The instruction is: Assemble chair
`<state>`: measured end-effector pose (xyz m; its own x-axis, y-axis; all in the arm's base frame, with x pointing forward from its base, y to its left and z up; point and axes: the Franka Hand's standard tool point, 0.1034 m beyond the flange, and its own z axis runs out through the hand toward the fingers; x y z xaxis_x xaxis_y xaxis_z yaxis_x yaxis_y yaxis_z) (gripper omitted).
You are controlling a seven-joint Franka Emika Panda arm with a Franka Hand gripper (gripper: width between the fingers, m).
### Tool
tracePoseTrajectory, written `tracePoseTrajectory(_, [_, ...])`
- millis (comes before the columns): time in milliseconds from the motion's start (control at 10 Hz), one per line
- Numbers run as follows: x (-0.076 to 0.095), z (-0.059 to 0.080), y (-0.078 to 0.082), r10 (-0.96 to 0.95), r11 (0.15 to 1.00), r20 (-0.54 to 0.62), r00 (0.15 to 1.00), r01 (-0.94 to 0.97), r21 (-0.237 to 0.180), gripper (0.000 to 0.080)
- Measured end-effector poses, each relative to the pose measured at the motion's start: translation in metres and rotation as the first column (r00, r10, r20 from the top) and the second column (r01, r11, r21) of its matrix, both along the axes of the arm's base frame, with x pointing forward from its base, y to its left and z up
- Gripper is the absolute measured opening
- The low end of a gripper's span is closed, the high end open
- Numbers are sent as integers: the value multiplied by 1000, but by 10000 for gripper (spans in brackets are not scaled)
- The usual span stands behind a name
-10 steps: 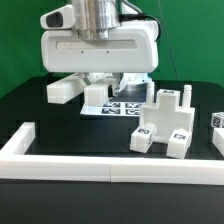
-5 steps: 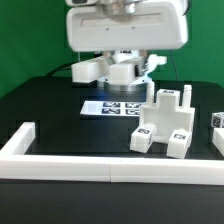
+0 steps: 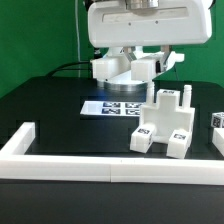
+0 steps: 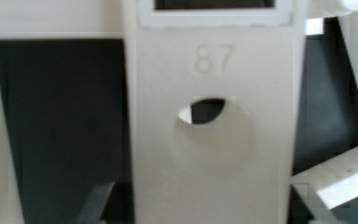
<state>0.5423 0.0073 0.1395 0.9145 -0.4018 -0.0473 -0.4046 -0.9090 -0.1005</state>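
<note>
The gripper (image 3: 128, 72) is pinched on a long white chair part (image 3: 106, 68) and holds it clear above the desk (image 3: 50, 115). The part's long axis seems to run roughly toward and away from the exterior camera, though its tilt is hard to judge. The standing chair assembly (image 3: 165, 122) sits on the desk, lower, nearer the camera and toward the exterior view's right of the gripper. The carry probably has to go that way.
</note>
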Motion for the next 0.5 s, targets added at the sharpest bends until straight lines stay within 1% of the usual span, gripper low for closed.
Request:
tracePoseTrajectory(100, [0, -1, 1, 2, 1000, -1, 1000, -2, 0, 288])
tracePoseTrajectory(200, [-1, -2, 7, 20, 1000, -3, 1000, -20, -7, 288])
tracePoseTrajectory(400, [7, 0, 24, 49, 999, -5, 999, -49, -10, 288])
tracePoseTrajectory(500, [9, -2, 33, 26, 1000, -8, 1000, -26, -12, 288])
